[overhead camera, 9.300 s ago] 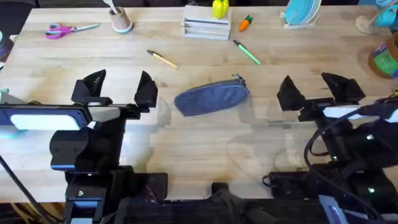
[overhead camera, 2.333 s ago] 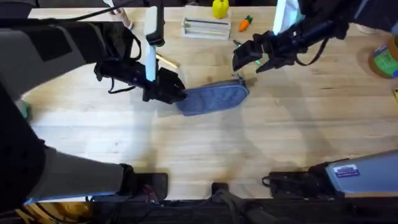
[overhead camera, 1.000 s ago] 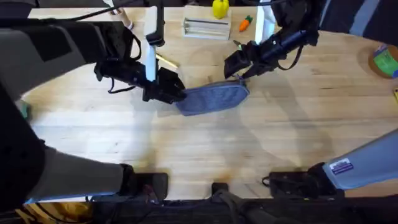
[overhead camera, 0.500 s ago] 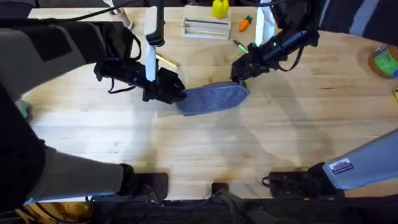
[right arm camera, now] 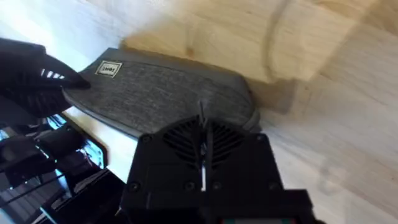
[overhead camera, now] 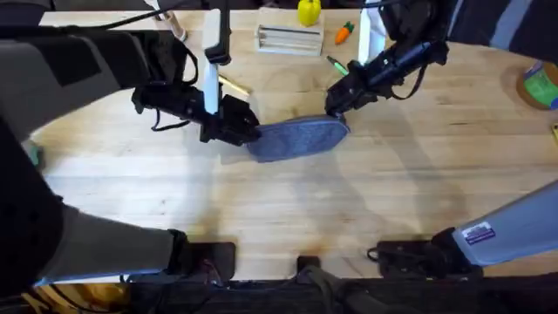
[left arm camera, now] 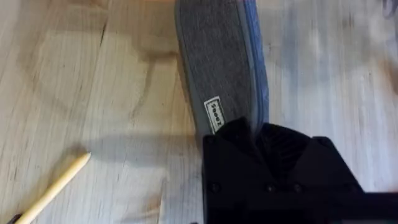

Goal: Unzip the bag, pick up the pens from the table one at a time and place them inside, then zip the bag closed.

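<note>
While the bag lies near the middle of the worktop with its zipper looking closed along the whole length we can follow, we judge the task to be at its first step: nothing is unzipped, and neither pen is inside. The left hand is pinched narrow on the bag's left end, holding it down, which the left wrist view confirms, the fabric end and its small white label running right into the closed fingers. The right hand sits at the bag's right end, where the pull should be; its fingers are drawn together there with a thin bright sliver between them (we take this for the metal pull, though we cannot be sure). So both ends appear held, and the pull along the zipper, both pen placements and the closing are all left.

The yellow-orange pen lies just behind the left hand, and the green pen pokes out behind the right arm, both apart from the bag. From overhead we get both pens and both arms together; the left wrist view alone gives us the zipper seam up close, plus the yellow-orange pen's end beside the bag.
</note>
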{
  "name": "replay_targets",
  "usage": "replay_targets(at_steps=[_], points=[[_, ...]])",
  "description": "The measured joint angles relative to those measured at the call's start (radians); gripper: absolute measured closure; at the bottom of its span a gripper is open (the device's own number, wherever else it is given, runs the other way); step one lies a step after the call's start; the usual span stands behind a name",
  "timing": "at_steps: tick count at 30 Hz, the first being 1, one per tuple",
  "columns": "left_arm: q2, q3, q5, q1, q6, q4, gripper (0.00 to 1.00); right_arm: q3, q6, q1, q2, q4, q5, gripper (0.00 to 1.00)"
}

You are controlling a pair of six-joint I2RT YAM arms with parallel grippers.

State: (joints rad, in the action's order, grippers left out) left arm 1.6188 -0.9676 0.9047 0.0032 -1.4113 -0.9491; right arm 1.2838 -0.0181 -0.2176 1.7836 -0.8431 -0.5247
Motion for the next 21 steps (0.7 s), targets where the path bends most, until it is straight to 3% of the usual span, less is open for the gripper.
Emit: replay_targets(at_steps=[14,21], points=[[0.0,0.0,-0.001,0.002,0.0,0.007,0.959,0.121,0.0,-0.002,-0.058,-0.05,-0.023,0.97],[0.0,0.0,-0.001,0.002,0.0,0.007,0.959,0.129,-0.004,-0.01,-0.058,-0.044,-0.022,0.97]])
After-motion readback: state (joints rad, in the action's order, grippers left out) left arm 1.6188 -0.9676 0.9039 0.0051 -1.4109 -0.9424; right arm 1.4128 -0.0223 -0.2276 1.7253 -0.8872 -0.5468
